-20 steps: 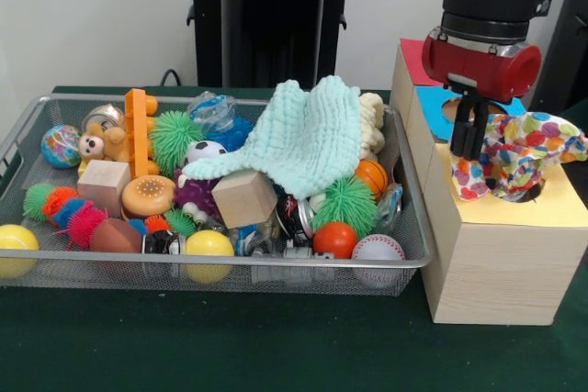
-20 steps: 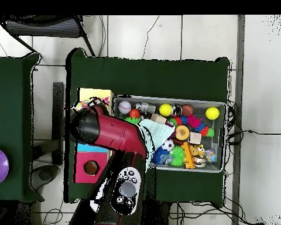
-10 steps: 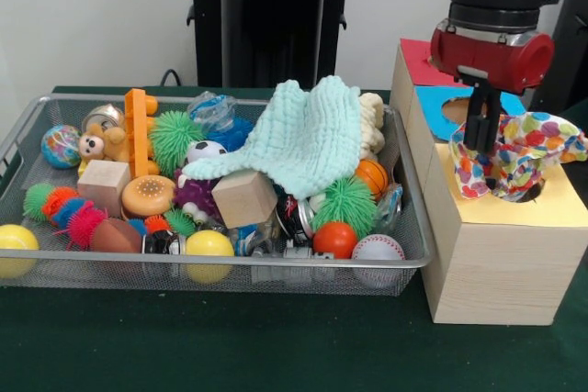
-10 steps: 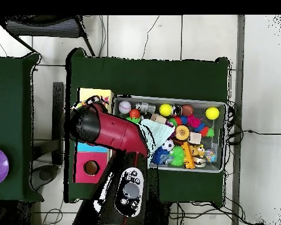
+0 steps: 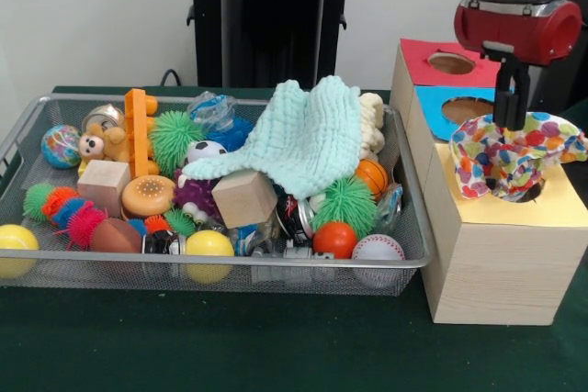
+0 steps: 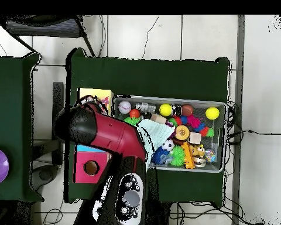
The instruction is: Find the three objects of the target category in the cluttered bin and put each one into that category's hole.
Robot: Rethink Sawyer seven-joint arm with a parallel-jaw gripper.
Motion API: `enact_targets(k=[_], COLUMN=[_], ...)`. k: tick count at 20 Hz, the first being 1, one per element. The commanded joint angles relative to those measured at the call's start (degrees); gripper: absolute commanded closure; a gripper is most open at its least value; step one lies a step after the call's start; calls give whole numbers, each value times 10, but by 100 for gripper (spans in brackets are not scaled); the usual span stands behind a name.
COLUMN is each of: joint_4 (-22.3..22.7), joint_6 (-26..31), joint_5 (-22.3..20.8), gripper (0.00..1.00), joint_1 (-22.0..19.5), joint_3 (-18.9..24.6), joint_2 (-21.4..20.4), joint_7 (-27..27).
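One polka-dot cloth [image 5: 519, 153] lies bunched over the round hole [image 5: 525, 194] in the yellow top [image 5: 551, 213] of the wooden box, with part of it sagging in. My gripper [image 5: 512, 124] hangs straight down just above the cloth's back edge and shows as one dark bar. The wire-mesh bin [image 5: 230, 262] stands to the left of the box, heaped with toys. No other polka-dot cloth shows in it. In the overhead view my arm [image 6: 105, 132] covers most of the box and the gripper, leaving a strip of yellow top [image 6: 96, 94] and the bin [image 6: 222, 105] in sight.
A mint green waffle-knit cloth [image 5: 308, 140] drapes over toys in the bin's middle. Balls, wooden blocks and spiky toys fill the rest. The blue-topped hole [image 5: 467, 109] and the red-topped hole [image 5: 450, 62] lie behind the yellow one. The robot's pedestal [image 5: 271, 20] stands behind the bin.
My gripper has moved right and a little up, staying above the cloth on the yellow top. The cloth and the bin's contents have not moved.
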Motion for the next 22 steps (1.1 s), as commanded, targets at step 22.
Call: enact_targets(k=[22], joint_4=[82], joint_6=[-18], joint_5=[68], gripper=[100], joint_1=[-16], joint_3=[109], joint_2=[50], joint_7=[101])
